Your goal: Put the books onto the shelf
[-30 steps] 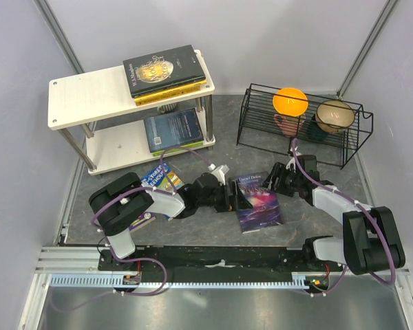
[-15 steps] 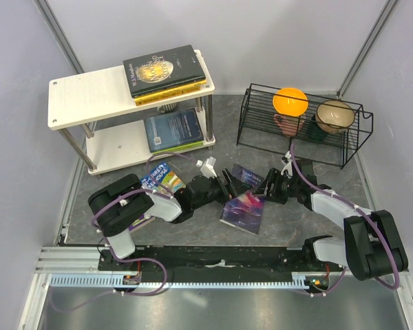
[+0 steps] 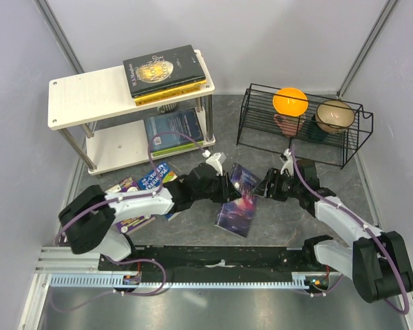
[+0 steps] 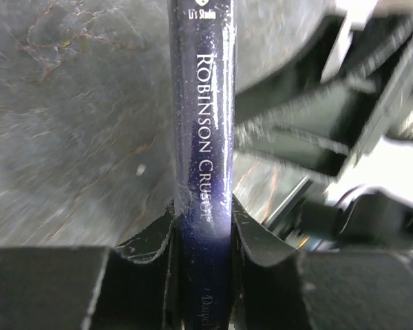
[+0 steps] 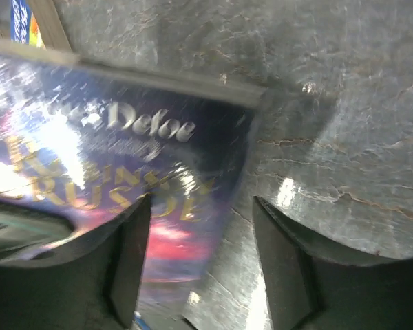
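Grip change: left gripper (image 4: 203, 213) was wide open a second ago, now its jaws are clamped on the spine of the galaxy book (image 4: 203, 137). "Robinson Crusoe" reads straight up between the pads in the left wrist view.

Book was flat on the grey mat (image 3: 289, 220) a second ago. Now it is tipped up on edge, tilted, mid-table between the two arms, lower corner apparently on the mat.

Right gripper (image 5: 199, 203) has barely changed: jaws well apart and nothing pinched. One finger sits over the cover, the other over bare mat. Can't tell if it touches the book. Looks like it propped the far edge so the left could get at the spine.

Meaning, as I read it: pick is secured, and the right arm needs to back off before the lift.

The shelf (image 3: 89, 100) already has the black-and-gold book (image 3: 166, 69) on top and the blue book (image 3: 173, 127) on the lower tier. Multicoloured book (image 3: 162, 177) is on the mat by the left arm, so more remain.
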Controlling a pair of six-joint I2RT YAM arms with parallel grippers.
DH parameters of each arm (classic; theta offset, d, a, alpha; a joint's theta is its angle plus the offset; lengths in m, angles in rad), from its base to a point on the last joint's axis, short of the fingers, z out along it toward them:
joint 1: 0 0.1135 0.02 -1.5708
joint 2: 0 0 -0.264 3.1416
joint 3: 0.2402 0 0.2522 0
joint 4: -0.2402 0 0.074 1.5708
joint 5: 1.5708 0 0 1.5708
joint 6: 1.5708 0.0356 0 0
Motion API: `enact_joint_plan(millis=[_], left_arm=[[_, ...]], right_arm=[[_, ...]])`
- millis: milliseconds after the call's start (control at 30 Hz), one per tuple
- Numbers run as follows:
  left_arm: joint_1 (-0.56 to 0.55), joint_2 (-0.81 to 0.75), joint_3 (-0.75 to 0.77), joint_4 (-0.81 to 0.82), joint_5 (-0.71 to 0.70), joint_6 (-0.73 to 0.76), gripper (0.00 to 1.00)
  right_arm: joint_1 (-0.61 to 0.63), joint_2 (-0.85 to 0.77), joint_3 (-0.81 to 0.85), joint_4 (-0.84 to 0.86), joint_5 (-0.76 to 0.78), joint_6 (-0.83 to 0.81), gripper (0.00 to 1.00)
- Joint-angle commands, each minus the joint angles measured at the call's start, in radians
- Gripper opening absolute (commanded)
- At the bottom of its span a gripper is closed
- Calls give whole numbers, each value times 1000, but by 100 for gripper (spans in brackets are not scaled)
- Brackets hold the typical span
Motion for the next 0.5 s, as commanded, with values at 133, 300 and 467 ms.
enact_joint_plan(millis=[133, 300, 467], left_arm=[[-14, -261, 113, -345, 129, 621, 1], [-14, -339, 153, -491, 244, 837, 2], [-16, -373, 226, -562, 280, 969, 2]], right_arm=[[-10, -70, 291, -254, -318, -580, 78], [-4, 9, 535, -625, -612, -1096, 84], [128, 151, 755, -1007, -583, -1456, 87]])
